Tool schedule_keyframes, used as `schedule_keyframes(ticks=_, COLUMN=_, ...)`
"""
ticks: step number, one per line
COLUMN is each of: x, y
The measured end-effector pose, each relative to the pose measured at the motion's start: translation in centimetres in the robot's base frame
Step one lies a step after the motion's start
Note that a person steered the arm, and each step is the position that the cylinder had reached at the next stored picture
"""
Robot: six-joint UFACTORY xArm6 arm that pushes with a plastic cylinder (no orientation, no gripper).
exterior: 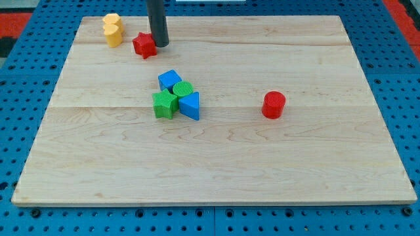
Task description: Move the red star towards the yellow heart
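Up in the upper left of the frame, my tip point(161, 44) sits right against the right side of the red star point(144, 45); it is a bare rod, with no pincer to open or close. The yellow heart point(113, 29) stands near the star's left. Mid-board cluster a blue cube point(169, 80), green cylinder point(183, 90), green star point(165, 103) and blue triangle point(190, 105); a red cylinder point(273, 104) sits apart, right.

The dark rod stands upright at the view's top, left of centre; my tip point(161, 44) rests on the tabletop point(295, 157).
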State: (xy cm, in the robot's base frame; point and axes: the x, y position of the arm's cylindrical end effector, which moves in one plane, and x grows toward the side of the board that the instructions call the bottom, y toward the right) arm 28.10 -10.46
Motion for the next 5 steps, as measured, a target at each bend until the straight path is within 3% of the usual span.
schedule_keyframes(ticks=1, x=2.6, y=0.5)
schedule_keyframes(ticks=2, x=3.0, y=-3.5)
schedule_keyframes(ticks=4, x=0.5, y=-5.9)
schedule_keyframes(ticks=5, x=3.8, y=3.2)
